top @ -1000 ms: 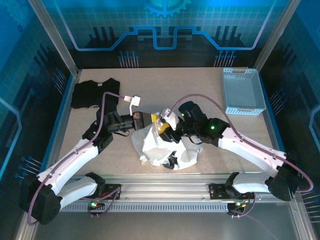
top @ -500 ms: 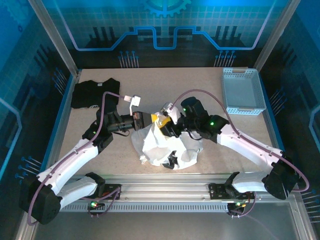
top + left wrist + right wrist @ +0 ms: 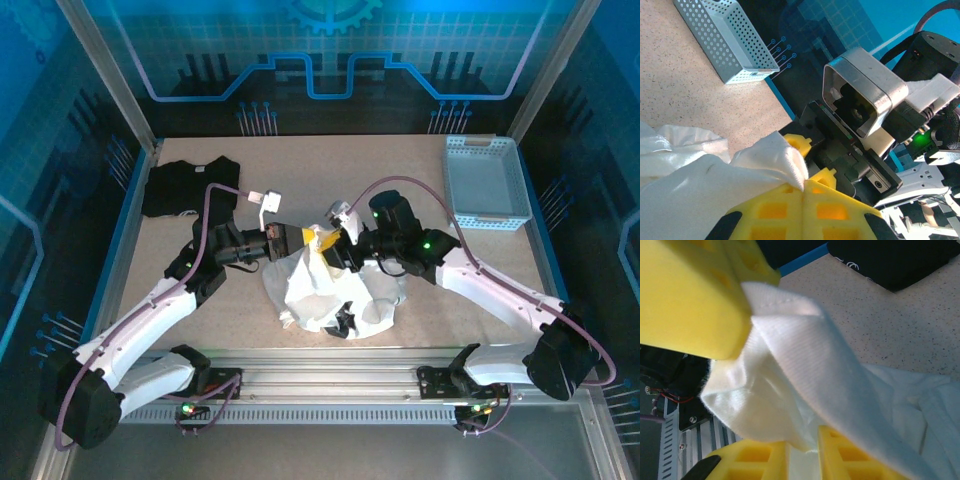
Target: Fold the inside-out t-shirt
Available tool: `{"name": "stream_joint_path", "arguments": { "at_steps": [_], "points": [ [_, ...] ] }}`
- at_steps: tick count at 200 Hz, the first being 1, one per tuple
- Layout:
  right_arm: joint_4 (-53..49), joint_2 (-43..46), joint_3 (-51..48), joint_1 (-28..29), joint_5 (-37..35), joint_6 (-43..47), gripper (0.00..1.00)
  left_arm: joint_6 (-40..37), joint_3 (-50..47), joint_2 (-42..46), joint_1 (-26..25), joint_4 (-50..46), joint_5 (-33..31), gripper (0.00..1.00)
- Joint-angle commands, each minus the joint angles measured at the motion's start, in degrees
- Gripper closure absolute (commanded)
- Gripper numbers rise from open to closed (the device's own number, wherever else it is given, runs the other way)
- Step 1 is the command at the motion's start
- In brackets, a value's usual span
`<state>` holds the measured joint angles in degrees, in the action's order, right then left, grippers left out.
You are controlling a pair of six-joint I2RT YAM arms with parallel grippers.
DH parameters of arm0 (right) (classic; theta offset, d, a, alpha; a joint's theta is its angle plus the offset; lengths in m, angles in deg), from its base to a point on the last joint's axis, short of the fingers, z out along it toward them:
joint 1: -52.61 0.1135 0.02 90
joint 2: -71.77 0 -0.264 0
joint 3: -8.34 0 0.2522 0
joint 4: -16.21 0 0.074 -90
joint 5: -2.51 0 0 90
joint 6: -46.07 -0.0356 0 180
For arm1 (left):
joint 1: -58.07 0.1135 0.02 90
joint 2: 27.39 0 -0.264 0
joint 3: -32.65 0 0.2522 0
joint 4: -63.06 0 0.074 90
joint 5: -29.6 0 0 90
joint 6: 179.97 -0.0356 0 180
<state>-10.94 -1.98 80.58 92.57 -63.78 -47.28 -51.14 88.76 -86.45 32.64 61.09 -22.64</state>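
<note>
Untangling first: your left tool [image 3: 804,186] clamps the crumpled thin white t-shirt [image 3: 318,295]; right tool [image 3: 802,445] straddles its edge, grip unclear. Spread it flat.

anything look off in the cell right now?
Nothing damaged or spilled. The white t-shirt is a crumpled heap mid-table, one fold pinched by the left gripper with the right gripper straddling it. Black t-shirt sits folded, far left.

Cloth of the inside-out t-shirt [image 3: 805,355] fills the gap of the right hand [image 3: 802,455], so its grip can't be read. Beyond the shirt, the black t-shirt [image 3: 900,260] runs off the top edge, mostly cut away.
</note>
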Motion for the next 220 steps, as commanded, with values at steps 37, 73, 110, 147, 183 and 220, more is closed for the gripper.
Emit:
{"name": "stream_joint_path", "arguments": {
  "at_steps": [37,73,110,147,183,220],
  "points": [
    [1.96,-1.83,0.06,0.11,4.27,0.73,0.88,-1.72,1.63,0.53,0.47,-0.14,-0.03,1.0],
    [-1.22,1.52,0.34,0.2,5.59,2.13,1.0,-4.28,2.64,0.63,0.47,-6.8,-5.92,1.0],
    [-5.71,5.45,2.18,0.2,8.09,2.68,1.0,-6.17,3.23,-0.49,0.49,-10.91,-10.52,1.0],
    [-8.83,4.94,7.67,1.09,8.25,0.32,1.0,-7.02,3.36,-1.88,0.39,-10.48,-10.59,1.0],
    [-19.61,-0.85,17.94,5.71,7.21,2.62,1.0,-7.89,2.86,-1.97,0.44,-9.84,-11.3,1.0],
    [-24.47,-3.75,16.97,8.29,7.01,7.59,0.92,-7.89,2.04,-1.1,0.51,-7.53,-10.75,1.0]
  ]
}}
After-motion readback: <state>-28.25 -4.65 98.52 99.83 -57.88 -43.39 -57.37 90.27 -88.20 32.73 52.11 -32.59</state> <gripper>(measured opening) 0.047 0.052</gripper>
